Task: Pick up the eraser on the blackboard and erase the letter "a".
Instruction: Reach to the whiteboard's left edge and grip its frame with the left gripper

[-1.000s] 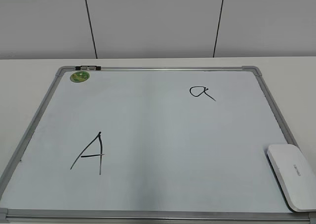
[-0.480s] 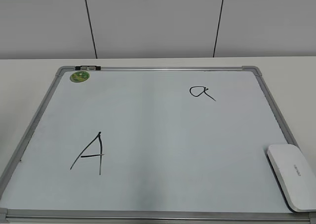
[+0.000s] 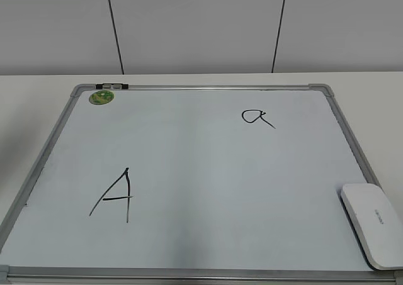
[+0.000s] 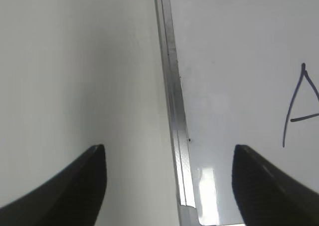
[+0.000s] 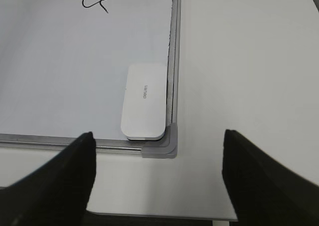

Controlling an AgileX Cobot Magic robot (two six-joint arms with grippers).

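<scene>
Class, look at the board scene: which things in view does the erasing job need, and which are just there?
Needed for the job:
eraser
small letter "a"
blackboard
right gripper, open, nearest the eraser

Just there:
capital "A"
green sticker
left gripper, open over the board's left frame

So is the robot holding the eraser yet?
No, nothing is held. Both grippers, left and right, are open and empty. The eraser lies untouched in the blackboard's corner.
</scene>
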